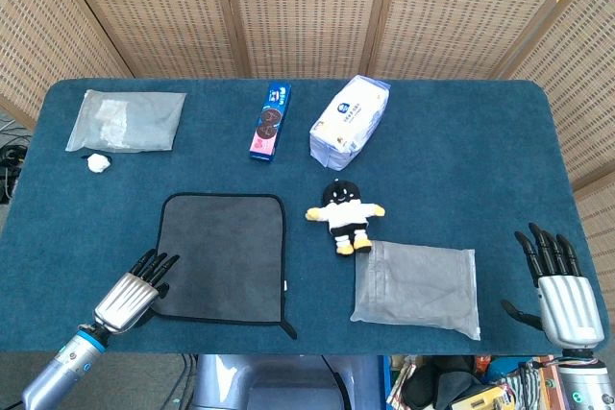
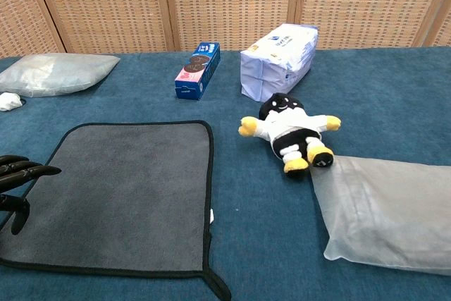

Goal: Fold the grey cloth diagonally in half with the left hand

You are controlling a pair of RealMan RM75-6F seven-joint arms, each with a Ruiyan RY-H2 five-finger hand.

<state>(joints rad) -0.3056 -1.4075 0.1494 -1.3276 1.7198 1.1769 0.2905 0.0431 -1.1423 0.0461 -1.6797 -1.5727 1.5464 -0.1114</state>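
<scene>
The grey cloth (image 1: 223, 256) with black edging lies flat and unfolded on the blue table, left of centre; the chest view shows it as the same grey cloth (image 2: 120, 195). My left hand (image 1: 133, 292) lies at the cloth's near left corner, its dark fingertips (image 2: 28, 171) reaching over the left edge. The fingers are spread and hold nothing. My right hand (image 1: 559, 287) hovers over the table's near right corner, fingers apart and empty, far from the cloth.
A black-and-white plush doll (image 1: 343, 215) lies right of the cloth, with a clear bag (image 1: 418, 287) in front of it. At the back are a cookie box (image 1: 271, 122), a tissue pack (image 1: 350, 121), another clear bag (image 1: 126, 121) and a small white lump (image 1: 97, 163).
</scene>
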